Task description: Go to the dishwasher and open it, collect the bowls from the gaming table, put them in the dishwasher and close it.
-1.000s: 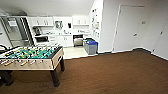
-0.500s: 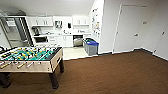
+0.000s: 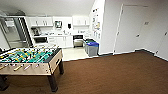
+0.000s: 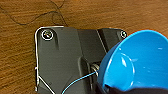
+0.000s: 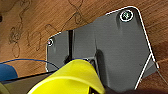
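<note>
Blue bowl (image 4: 136, 62) cropped in left wrist view, grip unclear, far dishwasher (image 3: 78, 40) blurred

floor: brown carpet (image 3: 112, 75) | on it: foosball table (image 3: 30, 60) | at its edge, on pale kitchen floor: bins, one blue-lidded

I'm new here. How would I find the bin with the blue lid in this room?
Look past the table-football table to the white kitchen cabinets at the far end of the room. Where the pale kitchen floor meets the brown carpet, bins stand against the white wall on the right. Yours is the nearest grey bin, the one with a bright blue lid.
</note>
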